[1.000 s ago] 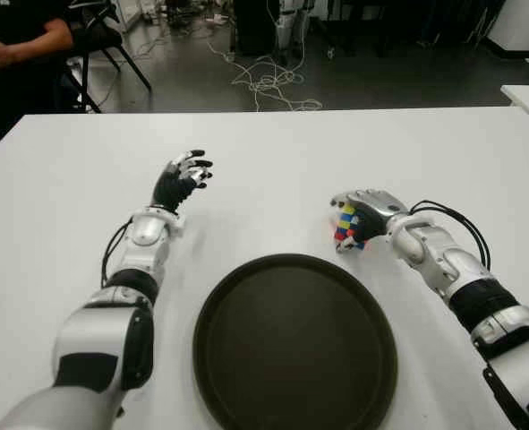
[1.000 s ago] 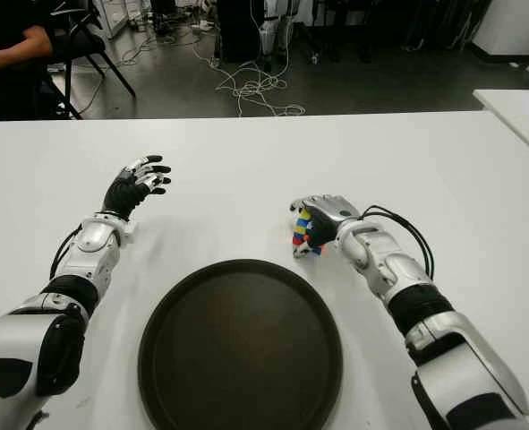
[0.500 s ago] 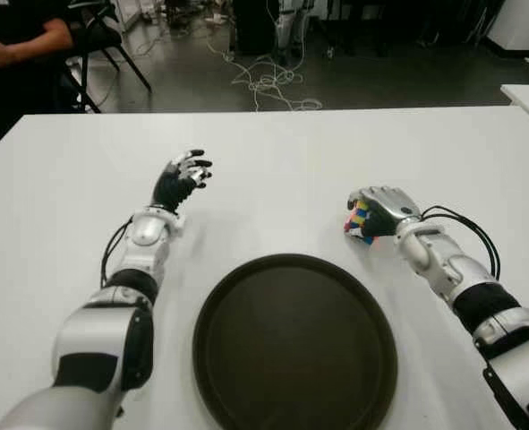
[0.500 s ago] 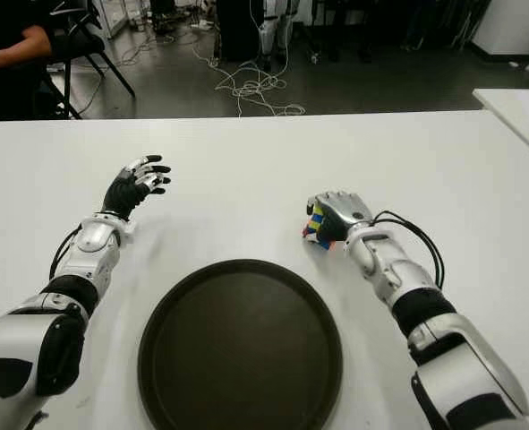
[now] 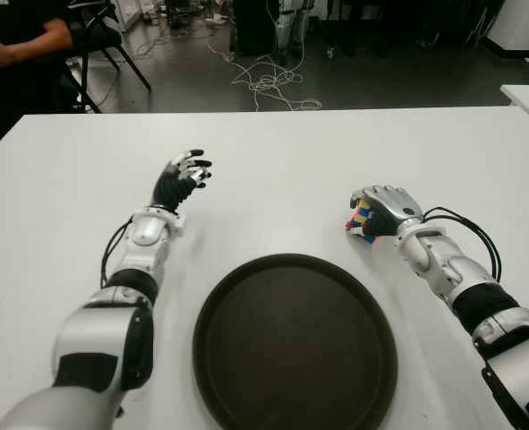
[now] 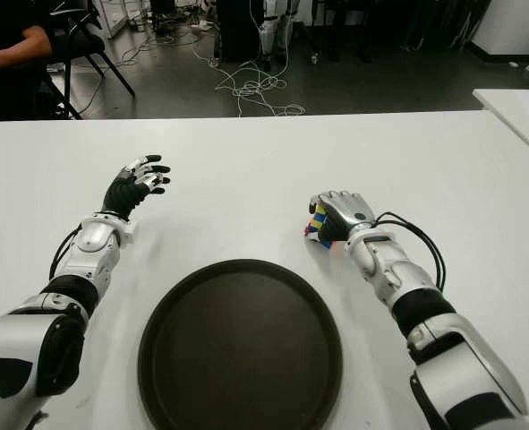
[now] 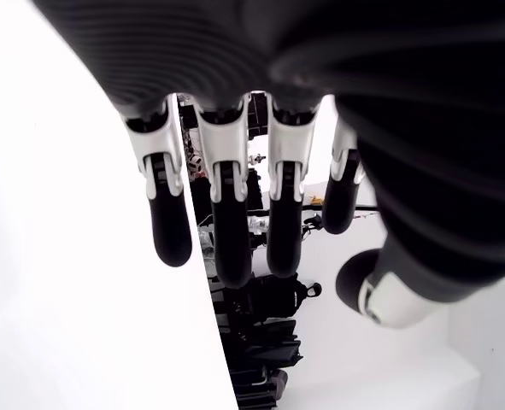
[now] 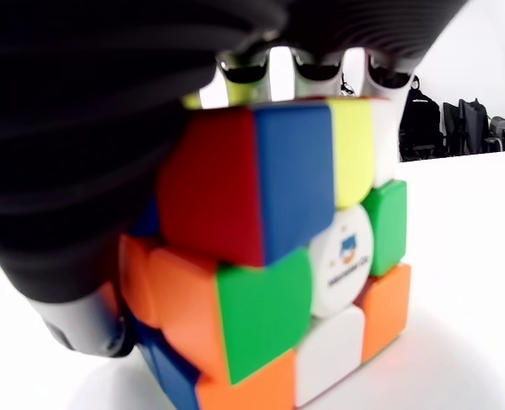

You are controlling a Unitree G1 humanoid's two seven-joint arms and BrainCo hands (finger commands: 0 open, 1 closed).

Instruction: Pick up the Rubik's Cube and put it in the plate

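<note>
Eye view: R hand (image 5: 385, 210) gripping cube (image 5: 362, 220).

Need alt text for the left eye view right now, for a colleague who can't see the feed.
The right hand is closed over the Rubik's Cube on the white table, just beyond the right side of the empty dark plate. The left hand shows open-fingered to the plate's far left, holding nothing.

a robotics lab or workshop: a plain white table (image 5: 282, 152) stands on a dark hard floor (image 5: 201, 81), where loose white cables (image 5: 268, 85) sprawl well beyond the robot hands. black chairs (image 5: 103, 36) and equipment stands line the far side, and a seated person (image 5: 13, 45) waits past the left hand (image 5: 182, 179).
</note>
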